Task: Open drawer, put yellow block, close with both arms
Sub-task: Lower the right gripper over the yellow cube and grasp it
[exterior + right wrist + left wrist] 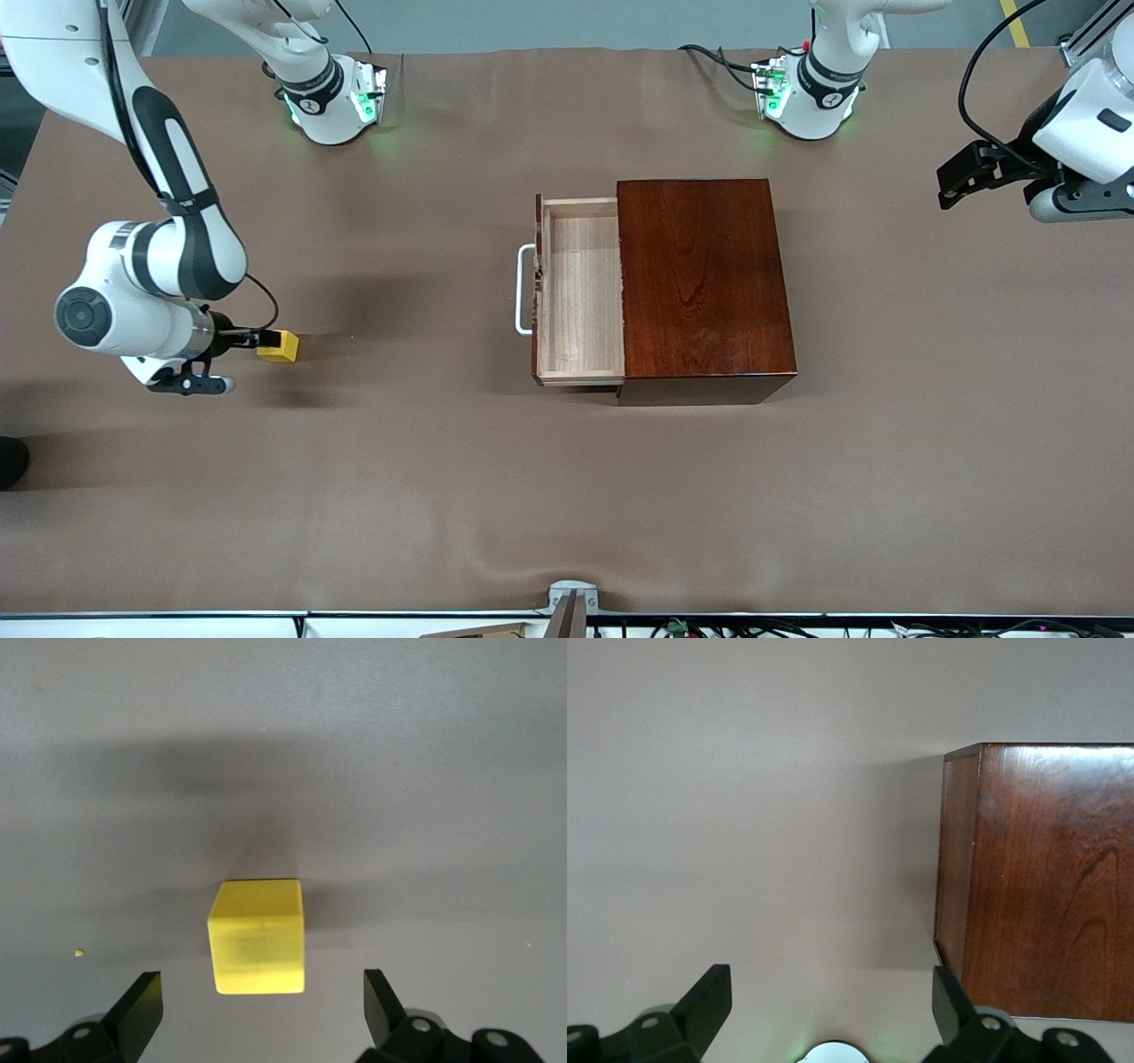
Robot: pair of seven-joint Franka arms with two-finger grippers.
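Drawer (580,297) stands pulled out of its dark wooden box (704,275) on the brown-covered surface (567,496). Yellow block (279,346) lies well apart from the box, toward the right arm's end, right hand (261,1010) spread above it. Left hand (833,1005) waits spread beside the box.

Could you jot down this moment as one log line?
drawer: open, empty | yellow block: on table | right end effector: open at block | left end effector: open, waiting
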